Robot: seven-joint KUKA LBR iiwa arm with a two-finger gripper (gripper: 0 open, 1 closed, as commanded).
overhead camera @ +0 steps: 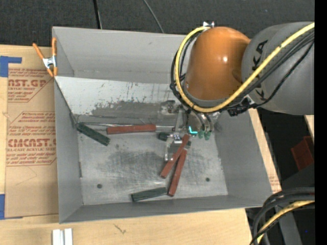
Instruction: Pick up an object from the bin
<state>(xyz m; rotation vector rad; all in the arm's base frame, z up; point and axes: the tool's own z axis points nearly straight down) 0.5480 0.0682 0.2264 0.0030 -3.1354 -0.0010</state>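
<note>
Red-brown, two overlapping flat sticks (pixel 172 180) lie right of the bin's (pixel 68 152) middle, long axes slanting from its near edge up toward the jaws, which sit over their far ends, open or closed I cannot tell.

one camera above the grey bin (pixel 66 152), looking down slightly aslant — whole bin framed, arm (pixel 278 70) at right
</note>
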